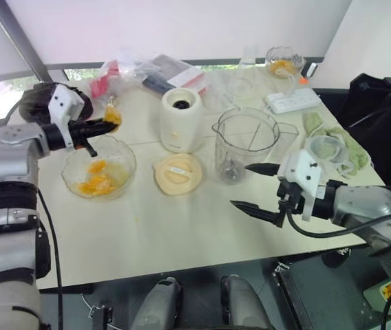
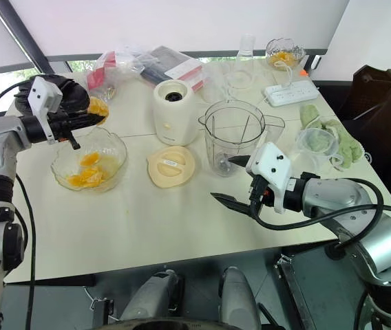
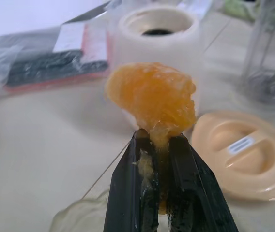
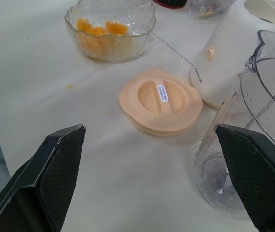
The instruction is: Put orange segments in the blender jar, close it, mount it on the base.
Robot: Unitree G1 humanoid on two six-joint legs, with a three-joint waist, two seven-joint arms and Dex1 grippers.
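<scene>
Over bowl (image 1: 99, 175), table's left edge:
L claw (image 3: 159, 140): pinching orange segment (image 3: 152, 99)
R claw (image 1: 261, 187): wide open, empty
Tip: carry level to blender jar (image 1: 247, 144) mouth, release low.

Base (image 1: 181, 118) between bowl (image 1: 99, 167) and jar (image 1: 246, 143).

On the tabletop (image 1: 182, 234) the glass bowl (image 1: 99, 168) sits at the left with orange segments (image 1: 93, 180) in it. The lid (image 1: 177, 173) lies to its right, in front of the base (image 1: 182, 118). The blender jar (image 1: 245, 144) stands right of both. A power strip (image 1: 292, 102) lies behind the jar, and a second bowl (image 1: 283, 62) further back.
</scene>
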